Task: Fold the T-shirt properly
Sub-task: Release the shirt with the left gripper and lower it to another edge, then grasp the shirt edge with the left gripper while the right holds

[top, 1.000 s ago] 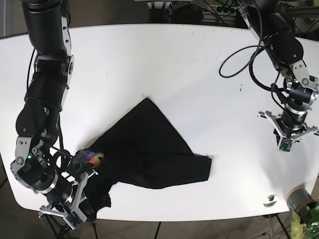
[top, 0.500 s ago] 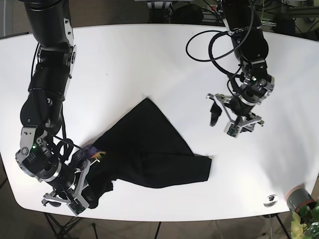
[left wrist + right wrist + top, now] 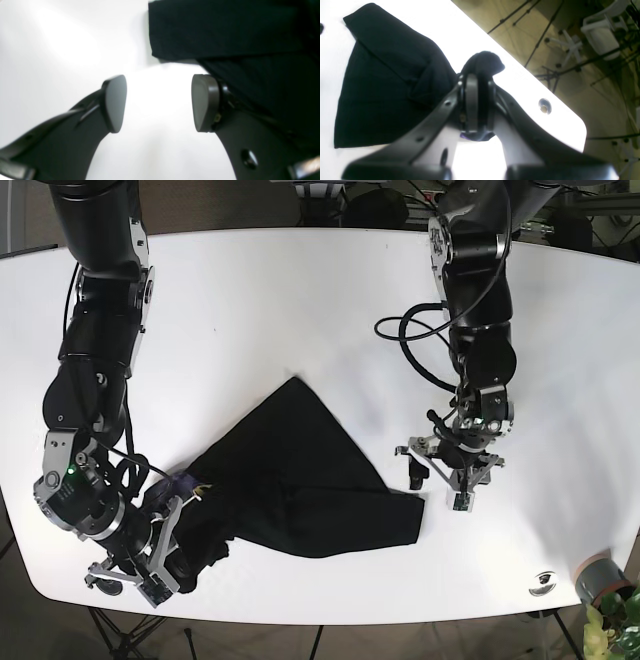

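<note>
Left wrist view: your left gripper (image 3: 158, 102) has its jaws spread with bare table (image 3: 62, 50) between them; the shirt (image 3: 225, 30) fills the upper right of the frame, its corner just above and beside the right-hand finger. Right wrist view: your right gripper (image 3: 476, 105) at center has its jaws pressed together on a bunched fold of the shirt (image 3: 382, 82), which spreads across the left half; the table edge (image 3: 560, 117) runs diagonally at right. Base view: the shirt (image 3: 300, 470) lies crumpled at lower center of the table (image 3: 300, 300); right gripper (image 3: 165, 555) pinches its lower-left end, left gripper (image 3: 440, 475) hangs open just beside its right corner.
</note>
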Tool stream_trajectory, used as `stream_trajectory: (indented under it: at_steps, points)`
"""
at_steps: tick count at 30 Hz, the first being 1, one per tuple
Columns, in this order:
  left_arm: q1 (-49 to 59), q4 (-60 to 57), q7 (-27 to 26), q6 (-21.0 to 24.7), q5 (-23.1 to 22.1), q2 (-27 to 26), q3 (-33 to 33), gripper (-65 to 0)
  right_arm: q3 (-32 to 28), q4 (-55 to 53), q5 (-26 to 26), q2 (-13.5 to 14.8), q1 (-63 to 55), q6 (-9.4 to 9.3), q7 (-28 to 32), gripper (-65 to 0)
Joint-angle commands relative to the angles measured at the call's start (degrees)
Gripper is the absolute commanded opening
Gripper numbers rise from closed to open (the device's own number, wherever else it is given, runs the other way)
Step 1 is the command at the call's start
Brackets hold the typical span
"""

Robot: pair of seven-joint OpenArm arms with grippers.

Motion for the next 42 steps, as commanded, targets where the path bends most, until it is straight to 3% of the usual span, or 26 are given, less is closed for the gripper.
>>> stream_trajectory:
  at_steps: [1, 6, 10, 16, 29, 42]
  points:
    - [-4.12, -5.54, -3.07, 0.90, -0.96, -0.04, 0.17, -24.7, 0.28, 0.86, 0.34, 0.49, 2.05, -0.12, 1.44, -62.8]
    - [-9.13, -17.14, -7.47, 4.51, -1.05, -0.04, 0.00, -17.1, 0.28, 0.86, 0.43, 0.49, 2.05, -0.12, 1.44, -62.8]
    - [-11.94, -24.00, -11.42, 8.72, -1.05, -0.04, -1.76, -15.7, 0.28, 0.77, 0.43, 0.49, 2.05, -0.12, 1.44, -62.8]
    - [-15.90, -32.97, -15.03, 8.46, -1.05, -0.04, -2.73, -15.1, 0.28, 0.77, 0.43, 0.49, 2.05, -0.12, 1.44, -62.8]
    - [-20.29, -41.32, -20.21, 8.46, -1.13, 0.58, -2.73, -15.1, 0.28, 0.95, 0.52, -0.48, 1.87, -0.12, 1.44, -62.8]
    - [-24.86, -45.28, -21.00, 8.46, -1.13, 3.92, -2.47, -15.1, 0.28, 1.03, 0.52, -3.12, 1.08, -0.12, 1.35, -62.8]
